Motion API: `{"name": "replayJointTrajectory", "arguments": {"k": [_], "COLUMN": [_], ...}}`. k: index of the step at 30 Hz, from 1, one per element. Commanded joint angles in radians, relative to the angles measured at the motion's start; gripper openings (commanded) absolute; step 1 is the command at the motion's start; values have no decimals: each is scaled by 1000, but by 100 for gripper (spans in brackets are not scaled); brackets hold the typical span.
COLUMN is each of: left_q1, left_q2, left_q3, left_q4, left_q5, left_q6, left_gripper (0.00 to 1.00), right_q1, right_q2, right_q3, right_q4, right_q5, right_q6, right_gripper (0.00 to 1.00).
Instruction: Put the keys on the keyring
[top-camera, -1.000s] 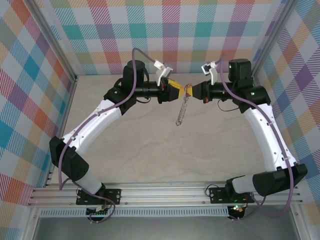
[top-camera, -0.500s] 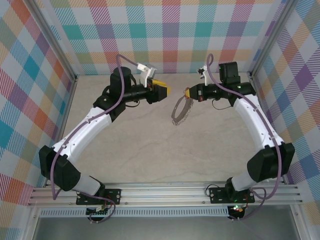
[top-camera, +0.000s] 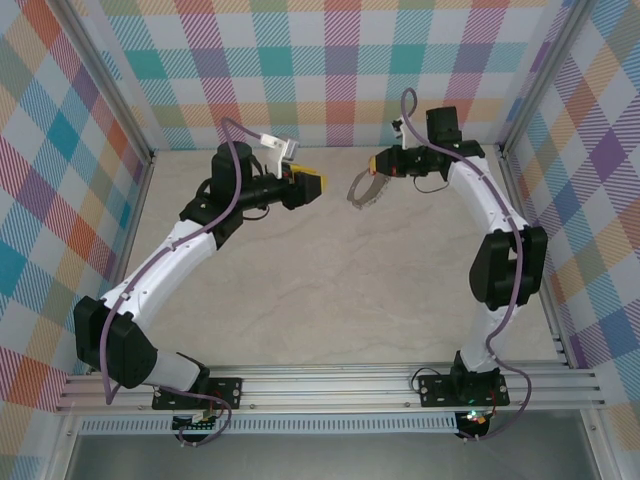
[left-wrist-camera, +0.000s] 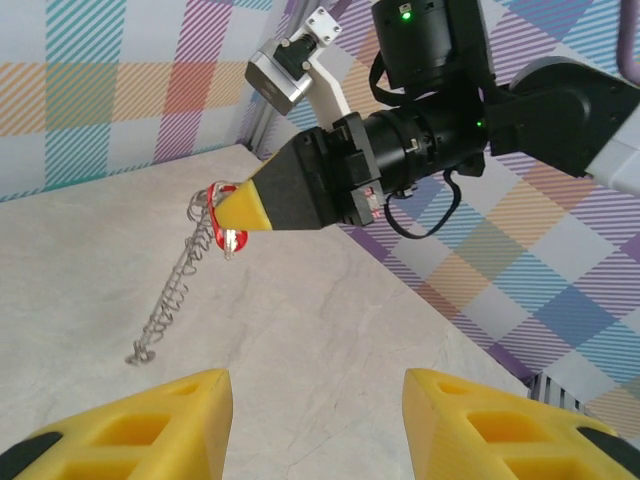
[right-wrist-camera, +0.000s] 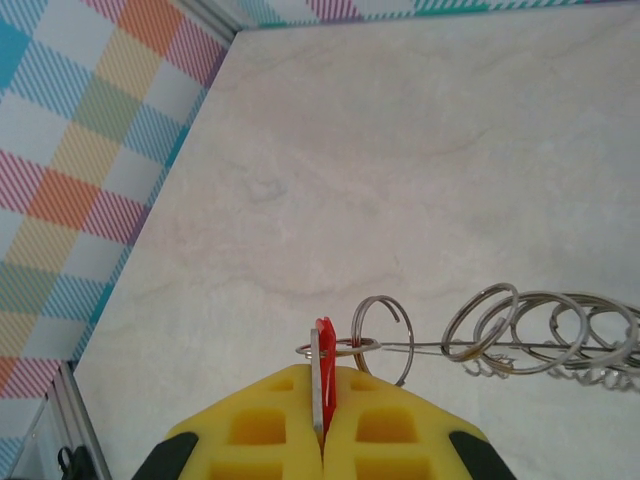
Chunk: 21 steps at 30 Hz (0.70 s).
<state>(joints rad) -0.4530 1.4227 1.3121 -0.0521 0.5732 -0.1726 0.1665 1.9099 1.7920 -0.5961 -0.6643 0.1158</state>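
Left gripper (top-camera: 312, 183), far left of centre: jaws spread, empty. Right gripper (top-camera: 376, 169), just right of centre: clenched on the keys (right-wrist-camera: 326, 370) by the red tag, with the keyring (top-camera: 358, 192) dangling from it above the table (top-camera: 300, 290). Advice: keep the clamp firm and let the keyring settle before release

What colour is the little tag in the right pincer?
Red. The tag shows best in the right wrist view, pinched in the right pincer.

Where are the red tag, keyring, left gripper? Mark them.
red tag (right-wrist-camera: 327, 365): right wrist view, top edge
keyring (left-wrist-camera: 178, 282): left wrist view, middle loops
left gripper (left-wrist-camera: 312, 388): left wrist view, between fingertips
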Motion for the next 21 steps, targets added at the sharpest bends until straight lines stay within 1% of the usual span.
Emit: {"name": "replayJointTrajectory", "arguments": {"k": [1,6,13,18,21], "left_q1": [16,16,15,14,13], "left_q2": [-31,-36,-51,-58,-58], "left_q3": [-22,-46,-78,-95,-104], "left_q4": [20,31,71,78,75], "left_q5": [-4,2,17,15,9], "left_q6": [-14,-30,-81,-102,-105], "left_gripper": [48,48,48,48,48], "right_q1": [-13,-29,-25,-7,16], "right_q2": [21,-27,-154,-192,-184], "right_q3": [-1,-248,-612,-779,-841], "right_q4": [50,190,392,462,485], "right_q5": [-15,8,-22,-11,4], "right_q6": [37,99,200,227,235], "right_gripper": [0,0,0,0,0]}}
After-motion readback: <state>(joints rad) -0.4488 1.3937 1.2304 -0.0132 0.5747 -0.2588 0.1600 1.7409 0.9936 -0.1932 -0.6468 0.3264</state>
